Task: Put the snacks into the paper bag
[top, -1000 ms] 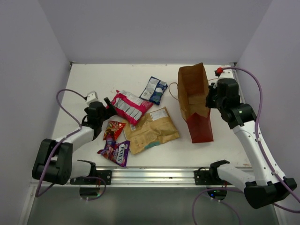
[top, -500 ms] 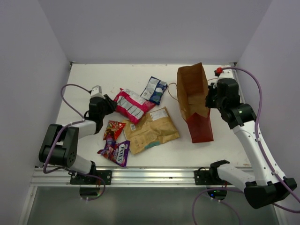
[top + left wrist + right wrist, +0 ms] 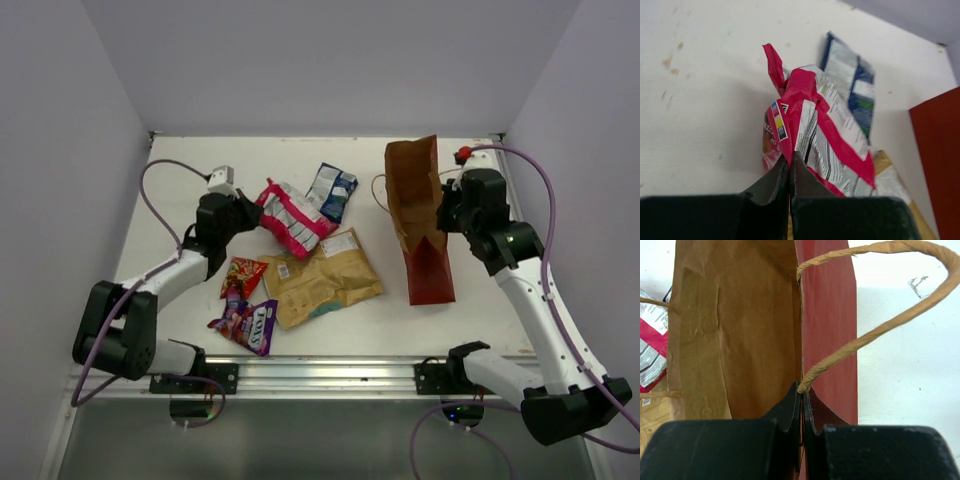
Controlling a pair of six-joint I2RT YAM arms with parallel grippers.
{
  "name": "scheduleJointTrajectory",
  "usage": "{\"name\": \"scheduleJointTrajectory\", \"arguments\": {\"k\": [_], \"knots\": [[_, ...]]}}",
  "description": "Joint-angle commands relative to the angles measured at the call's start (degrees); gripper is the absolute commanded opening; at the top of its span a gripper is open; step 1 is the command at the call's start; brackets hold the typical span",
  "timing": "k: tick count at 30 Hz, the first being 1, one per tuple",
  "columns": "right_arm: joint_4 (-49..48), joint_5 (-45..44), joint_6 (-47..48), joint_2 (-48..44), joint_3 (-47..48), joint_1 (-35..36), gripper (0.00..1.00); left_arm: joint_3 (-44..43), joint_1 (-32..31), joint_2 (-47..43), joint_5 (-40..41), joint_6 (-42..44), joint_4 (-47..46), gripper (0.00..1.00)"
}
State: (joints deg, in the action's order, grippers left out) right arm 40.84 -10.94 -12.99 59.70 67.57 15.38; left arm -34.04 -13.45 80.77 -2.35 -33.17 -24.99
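Both clamped: left claw (image 3: 790,167) on one edge of the pink-and-white packet (image 3: 832,132), right claw (image 3: 801,396) on the paper bag (image 3: 740,330)

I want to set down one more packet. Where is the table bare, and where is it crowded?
Bare table runs along its far edge, beyond the blue-and-white packet. A narrow lane lies between the tan pouch and the paper bag. Left of centre is crowded around the pink-and-white packet.
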Motion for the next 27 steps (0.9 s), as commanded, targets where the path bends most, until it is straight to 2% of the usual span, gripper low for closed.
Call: {"name": "scheduleJointTrajectory", "arguments": {"k": [1,6,13,20,24,27], "knots": [[-1.55,0.31,0.95,-0.38,-0.42,0.00,0.00,-13.74,-4.11,-8.33,-1.26,3.01,5.28,0.00],[-1.99,0.48,0.69,-0.29,-1.04,0.00,0.00,-32.00,-10.18,-9.93,-1.78,5.39,17.32,0.00],[-2.25,0.92,0.43,-0.55,-2.00,0.00,0.00,-47.94,-16.51,-6.95,-6.17,4.52,22.88,0.00],[-1.99,-0.83,-0.10,-1.69,-2.01,0.00,0.00,-64.37,-27.83,2.71,-9.34,2.76,22.88,0.00],[-0.41,-1.72,0.42,-3.27,-0.34,0.00,0.00,-79.82,-33.30,10.62,-9.43,3.11,28.67,0.00],[0.82,-1.89,0.78,-2.93,0.98,0.00,0.00,-84.94,-36.46,15.28,-8.55,3.11,28.07,0.00]]}}
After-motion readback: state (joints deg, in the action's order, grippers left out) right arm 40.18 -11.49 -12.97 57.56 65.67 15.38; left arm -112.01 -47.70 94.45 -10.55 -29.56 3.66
